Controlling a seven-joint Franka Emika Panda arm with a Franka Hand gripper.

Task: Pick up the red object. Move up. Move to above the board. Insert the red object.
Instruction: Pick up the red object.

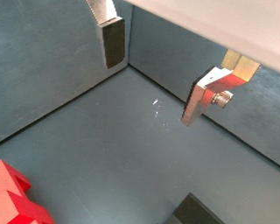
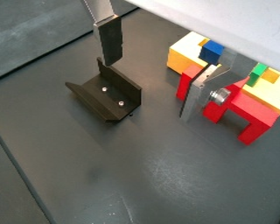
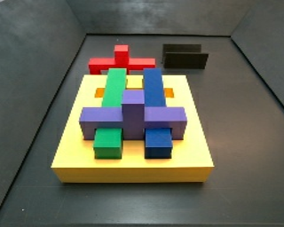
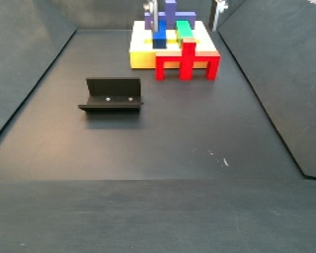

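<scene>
The red object [image 3: 121, 62] is a cross-shaped piece standing on short legs on the floor, right against the board's far edge; it also shows in a side view [image 4: 188, 59]. The board [image 3: 132, 164] is a thick yellow slab bearing green, blue and purple blocks. My gripper [image 2: 150, 87] is open and empty, hanging above the floor between the fixture [image 2: 108, 98] and the red object [image 2: 245, 107], which lies just outside one finger [image 2: 199, 94]. In a wrist view my gripper [image 1: 150, 89] is over bare floor, with a corner of the red object [image 1: 8, 197] at the frame's edge.
The fixture [image 4: 115, 96] stands on the dark floor apart from the board [image 4: 141, 54]; in a side view it [image 3: 186, 58] is beside the red object. Grey walls enclose the floor. A purple block [image 3: 132, 115] crosses the green bar [image 3: 114, 89] and blue bar [image 3: 154, 89].
</scene>
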